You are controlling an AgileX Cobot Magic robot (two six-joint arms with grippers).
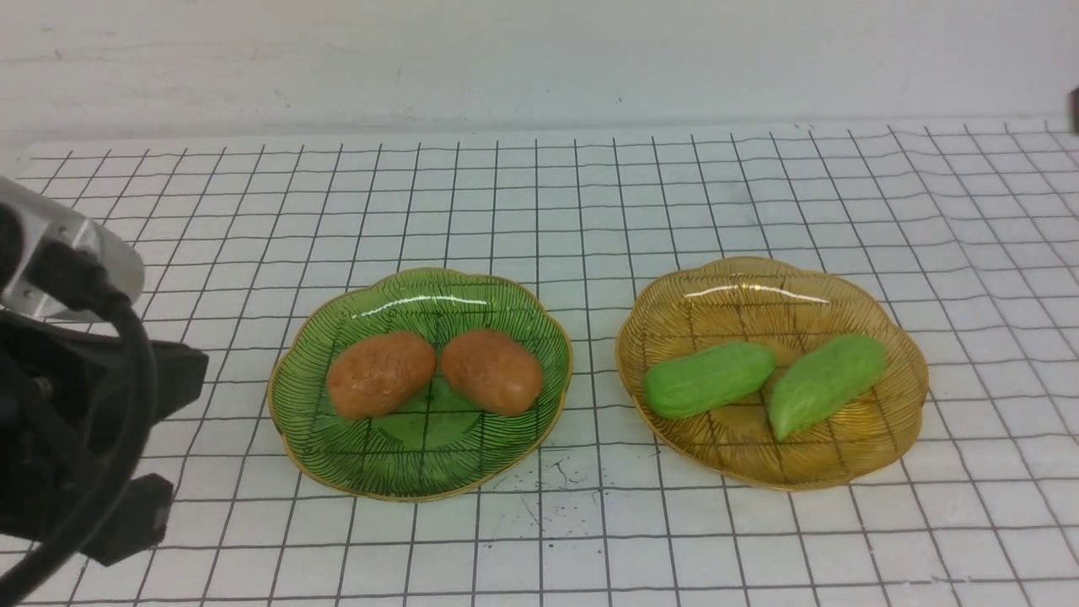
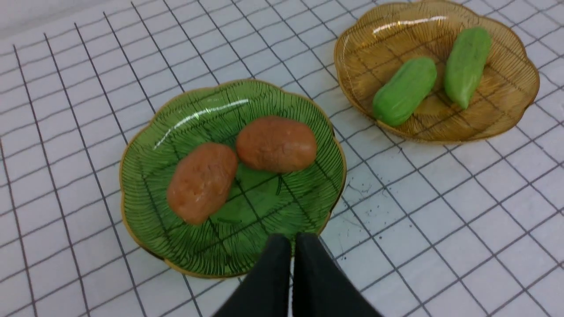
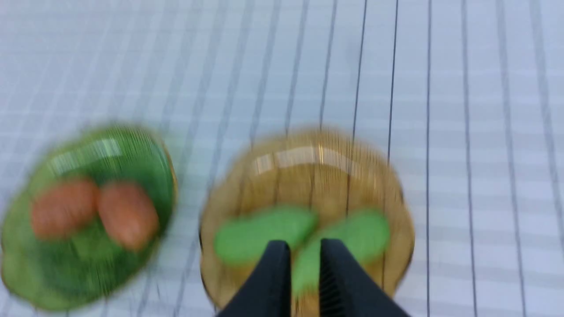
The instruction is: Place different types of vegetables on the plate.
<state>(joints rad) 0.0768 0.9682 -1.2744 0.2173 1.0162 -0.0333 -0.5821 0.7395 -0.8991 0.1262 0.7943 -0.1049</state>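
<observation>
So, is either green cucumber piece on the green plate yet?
No, the green plate holds only the left potato and right potato; the left cucumber and right cucumber both lie on the amber plate.

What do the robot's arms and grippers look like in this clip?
The left arm is black and bulky, with a silver metal bracket and a thick black cable looping over it. The left gripper and right gripper each have two black tapered fingers; the right one's inner face looks ridged. No markings show.
</observation>
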